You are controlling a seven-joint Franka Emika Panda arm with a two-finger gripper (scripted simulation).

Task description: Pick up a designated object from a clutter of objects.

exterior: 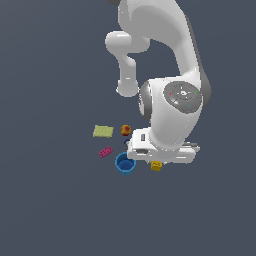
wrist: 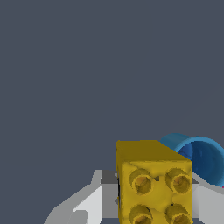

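The designated object, a small yellow studded brick (exterior: 156, 165), sits right under my hand, just to the exterior view's right of the blue cup (exterior: 125, 164). In the wrist view the brick (wrist: 153, 183) fills the space between my two fingers, studs facing the camera, and both pale fingers (wrist: 94, 203) press against its sides. My gripper (exterior: 158, 161) is shut on the brick. I cannot tell whether the brick is off the floor. The blue cup (wrist: 202, 158) shows close behind the brick in the wrist view.
A magenta flat brick (exterior: 105, 151), a pale yellow-green pad (exterior: 103, 131) and an orange-red fruit (exterior: 126, 130) lie to the exterior view's left of my hand. A tiny dark piece (exterior: 127, 141) peeks out at the hand's edge. The floor is plain dark grey.
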